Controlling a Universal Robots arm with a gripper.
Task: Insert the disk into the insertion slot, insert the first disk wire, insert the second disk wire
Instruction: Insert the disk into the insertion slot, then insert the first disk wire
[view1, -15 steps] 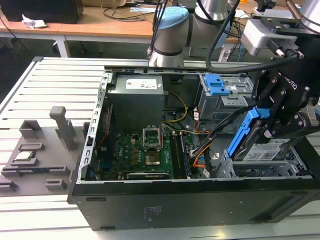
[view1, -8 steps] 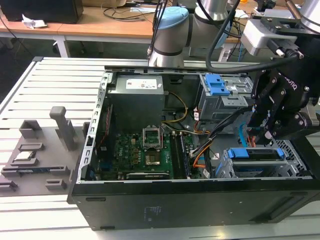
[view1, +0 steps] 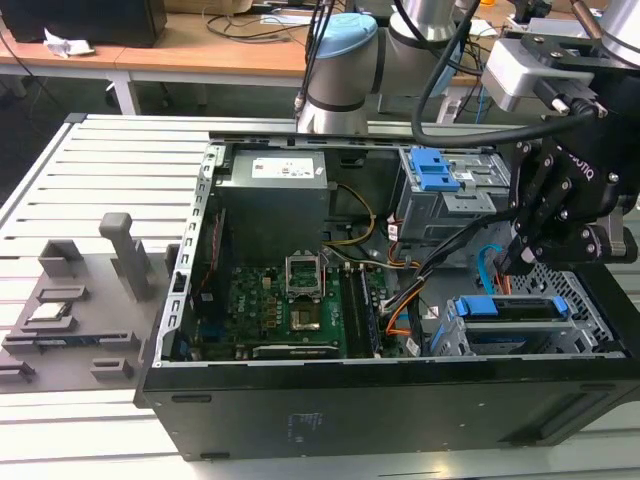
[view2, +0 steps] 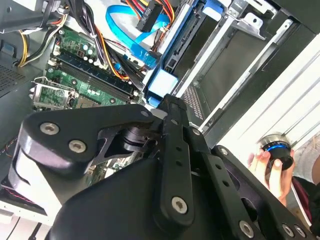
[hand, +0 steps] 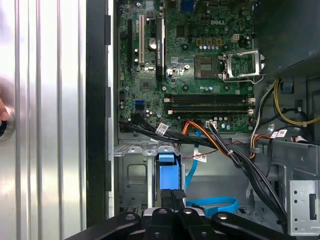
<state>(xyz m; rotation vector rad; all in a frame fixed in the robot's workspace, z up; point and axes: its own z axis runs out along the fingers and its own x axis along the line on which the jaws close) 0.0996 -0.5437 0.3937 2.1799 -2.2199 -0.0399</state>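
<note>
As the claw (hand: 172, 192), closed up and empty, is held just above the disk (view1: 510, 308) lodged in the insertion slot (view1: 575, 285), the blue cable (hand: 215, 204) beside it could be snagged by any sideways drift.

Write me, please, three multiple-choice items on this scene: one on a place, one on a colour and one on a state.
1. Where is the claw? A) over a keyboard B) at the insertion slot C) inside a drawer
2. What colour is the carrier around the disk? A) red B) blue C) green
3. How is the computer case? A) shut by a panel B) open, motherboard exposed C) wrapped in foil

Answers: 1 B, it hangs just above the low cage in the exterior view; 2 B, a bright blue frame shows in the cage; 3 B, the board lies in plain sight.
</note>
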